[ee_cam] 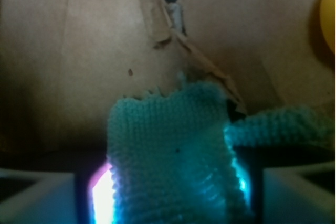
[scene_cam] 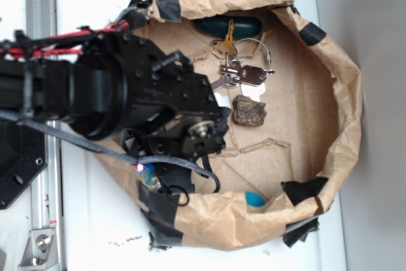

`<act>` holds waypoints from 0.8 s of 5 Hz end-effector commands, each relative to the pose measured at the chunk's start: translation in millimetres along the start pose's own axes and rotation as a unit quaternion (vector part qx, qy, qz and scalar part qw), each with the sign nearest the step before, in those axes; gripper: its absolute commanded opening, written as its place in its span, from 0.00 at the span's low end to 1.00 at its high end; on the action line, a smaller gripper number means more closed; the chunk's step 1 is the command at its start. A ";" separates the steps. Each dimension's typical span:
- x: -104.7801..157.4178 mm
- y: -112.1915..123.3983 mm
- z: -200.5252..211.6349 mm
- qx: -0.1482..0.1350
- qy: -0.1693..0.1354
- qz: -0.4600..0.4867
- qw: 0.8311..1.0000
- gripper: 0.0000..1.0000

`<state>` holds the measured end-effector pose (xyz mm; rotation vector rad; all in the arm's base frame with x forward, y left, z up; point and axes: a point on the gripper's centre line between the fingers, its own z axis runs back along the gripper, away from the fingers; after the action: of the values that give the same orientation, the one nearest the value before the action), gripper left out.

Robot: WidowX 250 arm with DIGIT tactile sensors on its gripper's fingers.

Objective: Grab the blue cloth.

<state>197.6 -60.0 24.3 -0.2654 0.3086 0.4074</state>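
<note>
The blue cloth (ee_cam: 168,156) sits clamped between the fingers (ee_cam: 44,195), arm reaching down into the paper-walled bin (scene_cam: 342,93).

Black arm (scene_cam: 133,93) over brown paper basin (scene_cam: 330,68); keys (scene_cam: 244,71), rock (scene_cam: 248,111) inside

I see the blue cloth (ee_cam: 170,150) filling the lower middle of my wrist view: a pale aqua piece of fuzzy, looped terry with a ragged, frayed top edge. It stands up off the brown cardboard, one broad flap raised in front, while a second fold trails off to the right, lying lower. In my exterior view I cannot make it out with certainty.
</note>
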 end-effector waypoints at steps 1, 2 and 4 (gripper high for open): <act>2.9 0.5 25.9 0.032 -0.055 -0.052 0.997 0.00; 34.6 24.6 73.3 0.085 -0.137 -0.072 0.984 0.00; 53.0 37.5 169.7 0.067 -0.239 -0.091 0.964 0.00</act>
<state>268.3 41.3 135.4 -0.0589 -0.0892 0.2525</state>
